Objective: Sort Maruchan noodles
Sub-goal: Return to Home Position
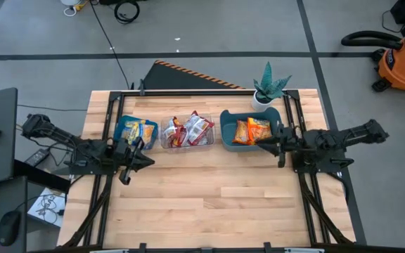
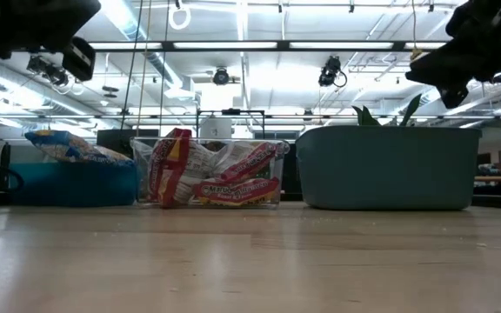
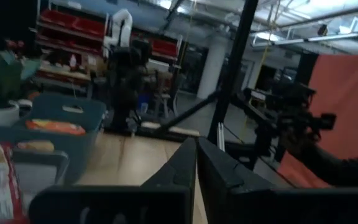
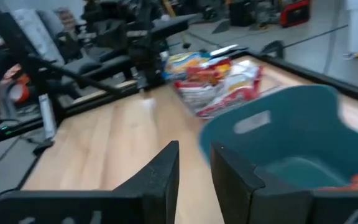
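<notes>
The noodle packets lie sorted in three containers along the far side. Blue-and-yellow ones (image 1: 136,130) fill the left blue bin (image 1: 120,121). Red-and-silver ones (image 1: 188,130) sit in the clear tub (image 1: 166,143). Orange ones (image 1: 252,130) lie in the right blue bin (image 1: 227,119). My left gripper (image 1: 149,160) hovers shut just in front of the left bin, holding nothing; its fingers (image 3: 196,168) meet in the left wrist view. My right gripper (image 1: 261,144) hangs over the near rim of the right bin, with a narrow gap between its fingers (image 4: 194,163) and nothing in it.
A potted plant (image 1: 269,88) stands at the far edge behind the right bin. Bare wooden tabletop (image 1: 216,197) stretches from the containers to the near edge. In the low view both arms (image 2: 33,26) (image 2: 477,39) hang above the bins.
</notes>
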Controlling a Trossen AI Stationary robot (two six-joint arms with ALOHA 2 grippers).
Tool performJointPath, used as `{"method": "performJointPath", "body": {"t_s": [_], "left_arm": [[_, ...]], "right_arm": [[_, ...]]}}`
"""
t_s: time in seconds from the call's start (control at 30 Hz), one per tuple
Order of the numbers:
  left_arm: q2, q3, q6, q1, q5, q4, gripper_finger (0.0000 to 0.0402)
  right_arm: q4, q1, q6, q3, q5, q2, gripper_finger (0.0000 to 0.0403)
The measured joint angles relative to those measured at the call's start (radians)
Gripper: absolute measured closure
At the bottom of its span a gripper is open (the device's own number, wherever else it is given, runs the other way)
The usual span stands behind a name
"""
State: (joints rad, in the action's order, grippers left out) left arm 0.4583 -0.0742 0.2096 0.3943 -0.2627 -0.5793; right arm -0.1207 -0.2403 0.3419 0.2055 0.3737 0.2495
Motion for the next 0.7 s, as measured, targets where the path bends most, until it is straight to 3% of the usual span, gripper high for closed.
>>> {"method": "performJointPath", "body": {"t_s": [0.17, 0.33, 0.47, 0.6, 0.7], "left_arm": [[-0.002, 0.046, 0.022, -0.03, 0.048, -0.018, 0.0388], [-0.001, 0.066, 0.024, -0.04, 0.096, -0.058, 0.0388], [-0.001, 0.066, 0.017, -0.04, 0.147, -0.053, 0.0388], [-0.014, 0.066, 0.01, -0.04, 0.225, -0.071, 0.0388], [-0.031, 0.066, -0.003, -0.04, 0.218, -0.077, 0.0388]], "right_arm": [[-0.083, 0.074, -0.036, -0.001, -0.014, -0.122, 0.0313], [-0.086, 0.112, -0.104, -0.002, -0.115, -0.25, 0.0321], [-0.065, 0.118, -0.13, -0.013, -0.154, -0.243, 0.0329], [-0.066, 0.121, -0.112, -0.039, -0.128, -0.247, 0.0332], [-0.017, 0.12, -0.098, -0.05, -0.021, -0.248, 0.0332]]}}
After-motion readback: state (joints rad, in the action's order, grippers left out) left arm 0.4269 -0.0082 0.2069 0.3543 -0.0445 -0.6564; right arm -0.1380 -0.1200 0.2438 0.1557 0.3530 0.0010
